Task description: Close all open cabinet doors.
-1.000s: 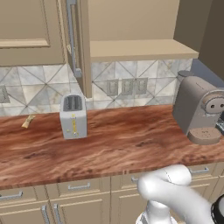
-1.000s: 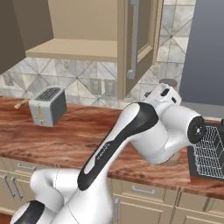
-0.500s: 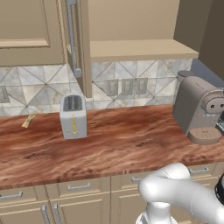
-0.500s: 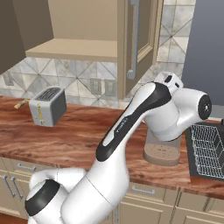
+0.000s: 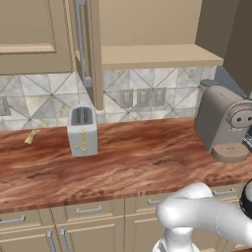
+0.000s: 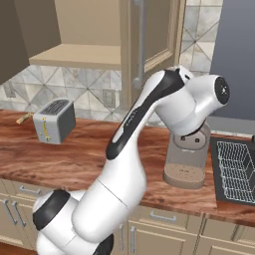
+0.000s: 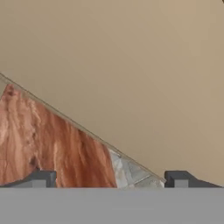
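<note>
I've got the open cabinet door (image 5: 88, 49) swung out edge-on over the tabletop (image 5: 128, 162), its silver handle (image 5: 80, 44) facing left, the bare shelf (image 5: 152, 55) exposed beside it. Below its lower edge sits the toaster (image 5: 82, 130), with free tabletop running right to the coffee machine (image 5: 224, 123). My arm arches up from the base, elbow high, its wrist in front of the coffee machine. In the hand view the gripper (image 7: 109, 178) is spread wide, holding nothing, close to a tan panel. The wire basket (image 6: 234, 169) looks empty.
</note>
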Tool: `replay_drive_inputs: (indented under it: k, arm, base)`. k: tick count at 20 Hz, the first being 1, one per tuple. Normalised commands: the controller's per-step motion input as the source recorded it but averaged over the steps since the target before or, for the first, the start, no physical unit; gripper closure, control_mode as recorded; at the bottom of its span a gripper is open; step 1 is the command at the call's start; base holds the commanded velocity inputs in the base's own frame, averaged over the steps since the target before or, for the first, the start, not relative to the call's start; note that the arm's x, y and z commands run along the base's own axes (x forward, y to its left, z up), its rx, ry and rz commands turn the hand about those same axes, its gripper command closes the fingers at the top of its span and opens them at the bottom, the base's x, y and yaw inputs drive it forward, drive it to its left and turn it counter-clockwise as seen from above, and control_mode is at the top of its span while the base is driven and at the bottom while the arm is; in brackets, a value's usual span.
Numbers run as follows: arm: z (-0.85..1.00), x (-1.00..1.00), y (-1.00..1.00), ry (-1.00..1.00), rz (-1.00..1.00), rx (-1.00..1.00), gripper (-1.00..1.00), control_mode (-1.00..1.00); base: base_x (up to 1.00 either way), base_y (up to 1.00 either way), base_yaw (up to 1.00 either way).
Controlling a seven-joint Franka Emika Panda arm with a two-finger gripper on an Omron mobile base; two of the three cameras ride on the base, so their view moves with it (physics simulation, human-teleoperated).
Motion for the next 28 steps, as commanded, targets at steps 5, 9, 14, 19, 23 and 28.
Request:
replay_drive_inputs:
  k: [5,9,14,19,23,28]
  arm:
    - [0.0,0.1,0.92,-0.01,0.08,-0.24,-1.0,-1.0]
    - [0.01,0.22,0.97,0.0,0.06,-0.25,-1.0,-1.0]
    - [0.11,0.59,0.77,0.0,0.01,-0.19,-1.0,-1.0]
    - [0.12,0.85,0.5,0.0,0.0,-0.16,-1.0,-1.0]
    - [0.15,1.0,0.22,0.0,0.0,-0.13,-1.0,-1.0]
    - [0.0,1.0,0.14,0.0,0.0,-0.11,-1.0,-1.0]
  base:
    - [0.0,0.0,0.0]
    - [0.0,0.0,0.0]
    - [0.0,0.0,0.0]
    - [0.0,0.0,0.0]
    - [0.0,0.0,0.0]
    - [0.0,0.0,0.0]
